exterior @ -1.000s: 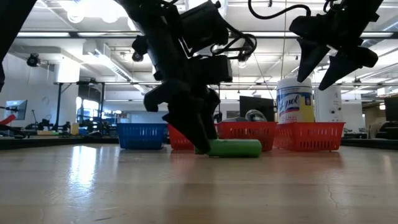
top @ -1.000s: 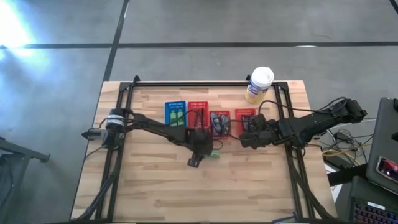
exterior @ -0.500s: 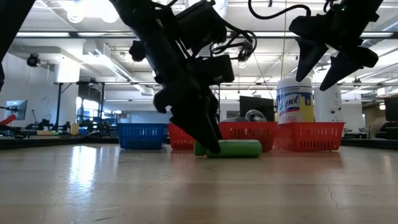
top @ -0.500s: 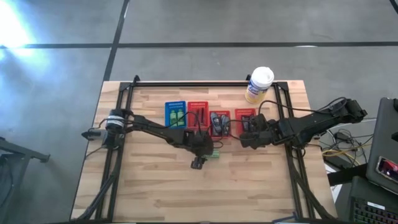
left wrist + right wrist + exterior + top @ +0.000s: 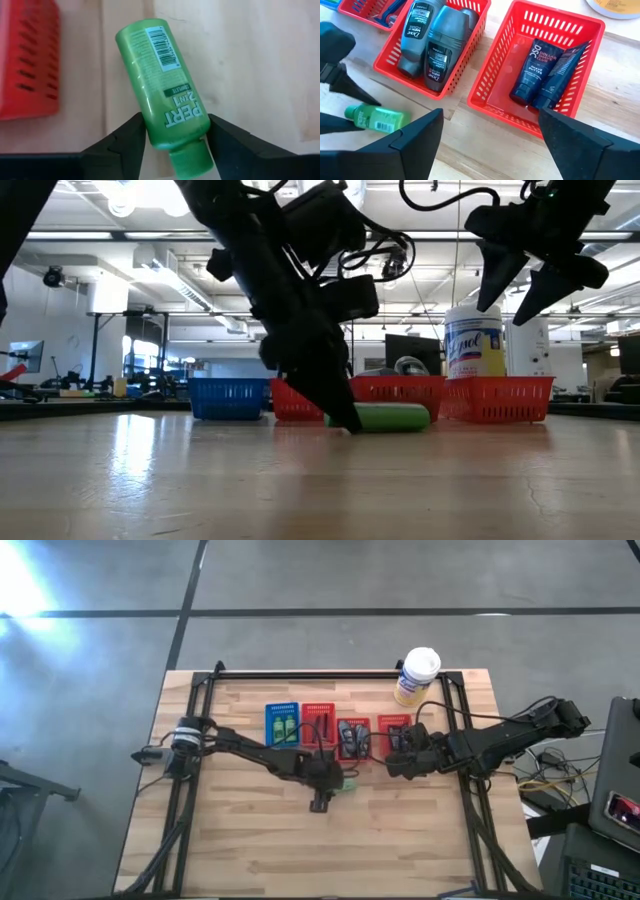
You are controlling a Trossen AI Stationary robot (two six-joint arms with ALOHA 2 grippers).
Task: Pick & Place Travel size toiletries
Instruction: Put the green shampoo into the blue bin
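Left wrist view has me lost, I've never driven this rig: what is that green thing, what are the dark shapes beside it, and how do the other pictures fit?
That view looks down at the table from a camera on the left arm's wrist. The dark shapes are the two fingers of the left pincer, touching both sides of a green bottle that lies on the wooden table. The high view looks straight down: both arms reach mid-table, near a blue basket and three red baskets. The low view looks level across the table. The right wrist view shows the right pincer open above two of the red baskets, one holding grey bottles, one dark blue tubes.
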